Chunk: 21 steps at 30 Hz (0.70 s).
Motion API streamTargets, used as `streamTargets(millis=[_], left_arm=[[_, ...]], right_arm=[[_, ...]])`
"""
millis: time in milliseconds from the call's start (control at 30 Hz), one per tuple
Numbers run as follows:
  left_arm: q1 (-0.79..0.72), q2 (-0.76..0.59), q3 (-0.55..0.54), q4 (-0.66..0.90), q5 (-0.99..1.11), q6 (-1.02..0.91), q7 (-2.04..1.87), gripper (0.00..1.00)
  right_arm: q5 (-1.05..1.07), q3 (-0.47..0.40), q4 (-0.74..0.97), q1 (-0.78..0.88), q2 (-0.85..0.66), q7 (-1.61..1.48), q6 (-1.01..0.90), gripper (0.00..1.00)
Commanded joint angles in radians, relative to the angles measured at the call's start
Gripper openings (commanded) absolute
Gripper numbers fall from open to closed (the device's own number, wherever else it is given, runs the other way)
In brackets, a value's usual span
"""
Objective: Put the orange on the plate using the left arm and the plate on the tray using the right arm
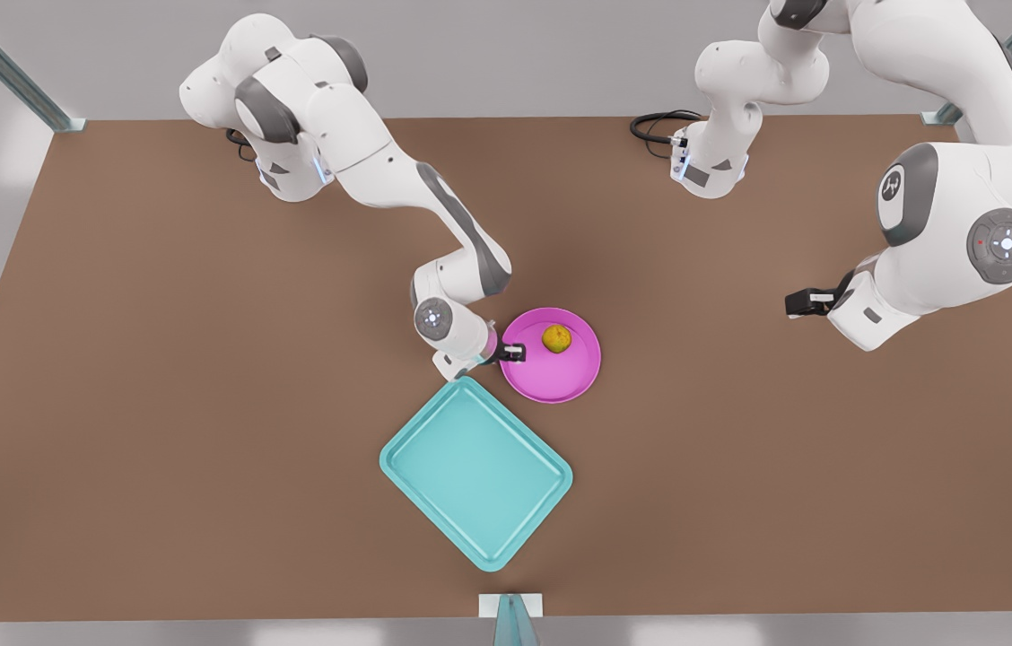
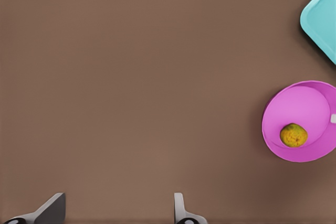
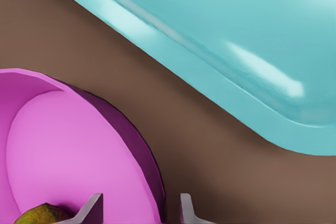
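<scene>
The orange (image 1: 556, 338) sits on the plate (image 1: 571, 381) beside the tray (image 1: 476, 471); the right tool (image 1: 513, 352) straddles the plate's rim, fingers apart, while the left tool (image 1: 795, 303) waits wide over the desk (image 1: 156, 404).

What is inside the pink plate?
The orange sits inside the plate, off-centre. The right gripper straddles the plate's rim with open fingers. The plate's surface under the orange is hidden.

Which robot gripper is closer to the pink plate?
The right gripper: its fingers straddle the plate's rim nearest the tray. The left gripper waits open, far off over bare table.
</scene>
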Motion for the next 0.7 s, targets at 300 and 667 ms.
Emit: streamTargets(millis=[300, 667], left_arm=[[0.0, -0.004, 0.0, 0.001, 0.001, -0.005, 0.019, 1.0], [0.0, -0.004, 0.0, 0.003, 0.001, -0.003, 0.016, 1.0]], right_arm=[[0.002, 0.0, 0.009, -0.003, 0.006, 0.039, -0.003, 0.31], [0.003, 0.002, 0.029, -0.003, 0.031, 0.038, -0.008, 0.25]])
